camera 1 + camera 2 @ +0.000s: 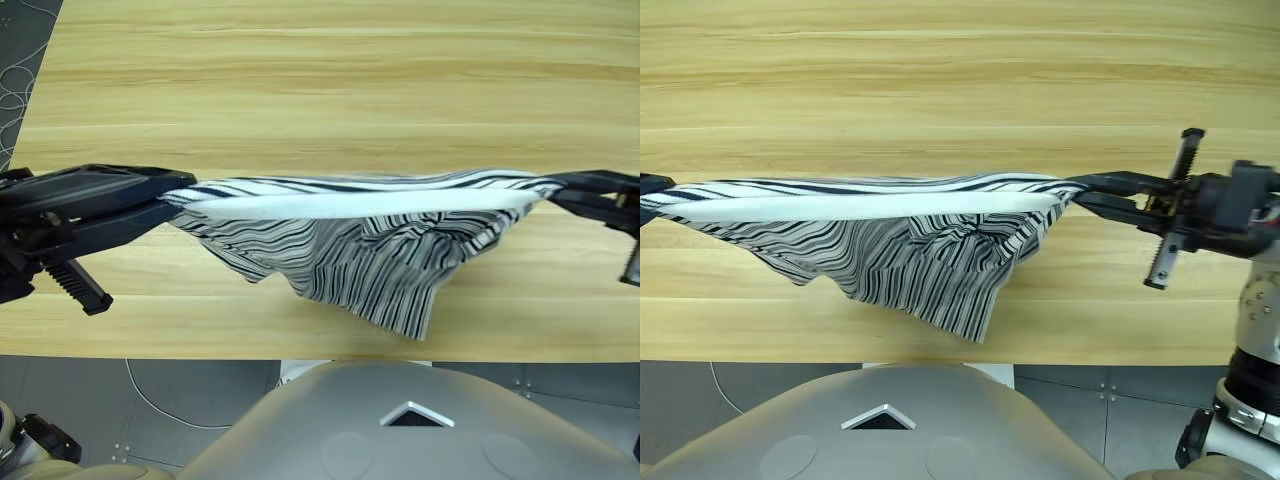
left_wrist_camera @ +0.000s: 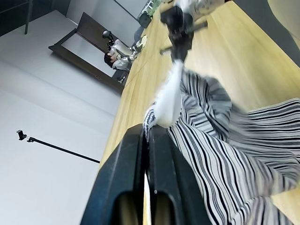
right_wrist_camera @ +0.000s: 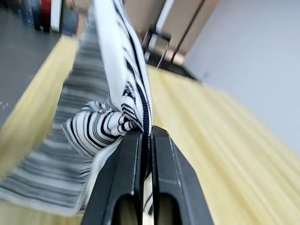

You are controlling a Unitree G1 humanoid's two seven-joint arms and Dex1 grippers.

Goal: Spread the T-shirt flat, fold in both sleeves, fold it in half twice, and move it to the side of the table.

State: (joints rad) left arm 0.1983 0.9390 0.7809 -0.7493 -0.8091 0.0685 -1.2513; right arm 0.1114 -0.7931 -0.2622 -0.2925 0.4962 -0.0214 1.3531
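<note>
Black-and-white striped fabric T-shirt [image 1: 350, 250]: stretched taut above the pale wooden table [image 1: 300, 80], near its front edge, lower part sagging and bunched. Clenched at opposite ends by left gripper [image 1: 170, 196] and right gripper [image 1: 1085, 190]. Best lowered evenly toward the far edge, tension held, letting the bunch unroll.

Striped T-shirt [image 3: 123, 101] between fingers [image 3: 123, 173]

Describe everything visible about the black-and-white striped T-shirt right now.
The black-and-white striped fabric T-shirt hangs stretched between the left gripper and right gripper, each shut on one end of its taut upper edge, which shows a white band. Below, the cloth sags bunched and wrinkled over the near part of the light wooden table, one corner drooping toward its front edge.
</note>
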